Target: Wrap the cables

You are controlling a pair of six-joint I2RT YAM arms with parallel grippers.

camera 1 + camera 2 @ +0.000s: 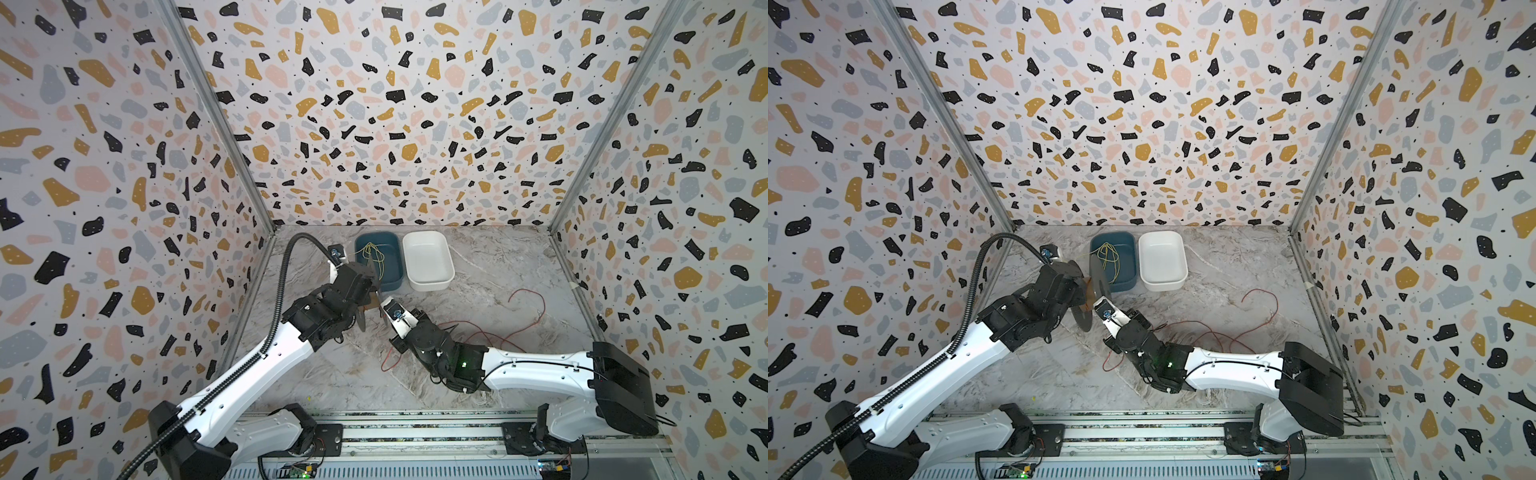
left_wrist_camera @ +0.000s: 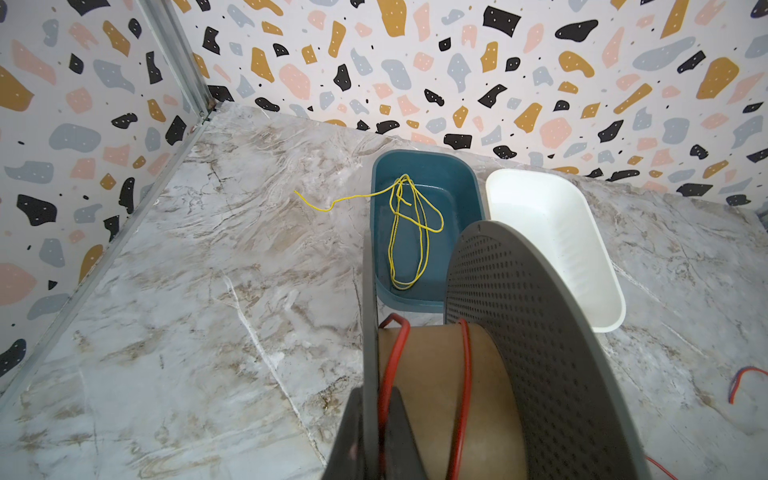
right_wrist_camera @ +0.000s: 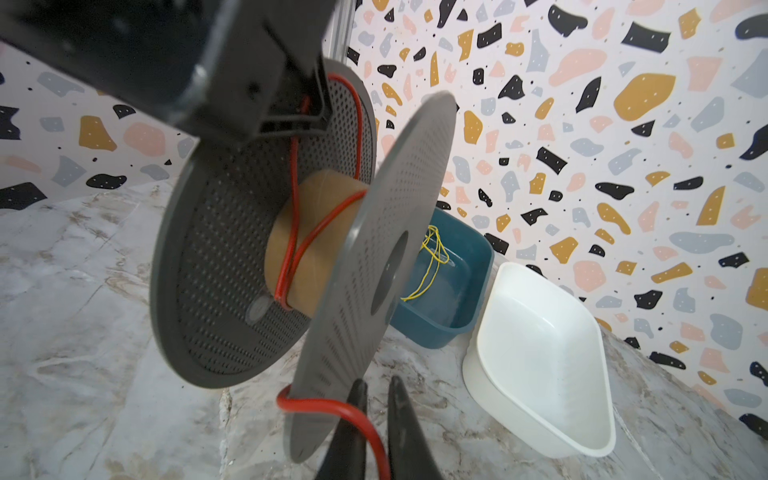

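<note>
Cables (image 3: 311,402), red and thin, in two places: a couple of turns crossing on the cardboard core of a grey spool (image 3: 216,266), the rest trailing loose over the marble table (image 2: 166,291) toward 3 o'clock in both top views, with a small loop showing at about 6 o'clock of the right gripper (image 3: 377,386). Spool held off the table at roughly 10 o'clock from the table's middle, tilted, one perforated flange clamped edge-on in the left gripper (image 2: 376,395), jaws tight on it. Right gripper just under the other flange's lower rim, jaws parted by a narrow gap, a red strand hooked round that rim and running down through the gap; cannot tell whether either pad presses it. Beyond the spool, toward 12 o'clock, a blue bin (image 2: 415,156) with a thin yellow wire (image 2: 392,249) looped inside, one end draped out over the rim, and just beside it at its 3 o'clock a white bin (image 2: 602,299).
</note>
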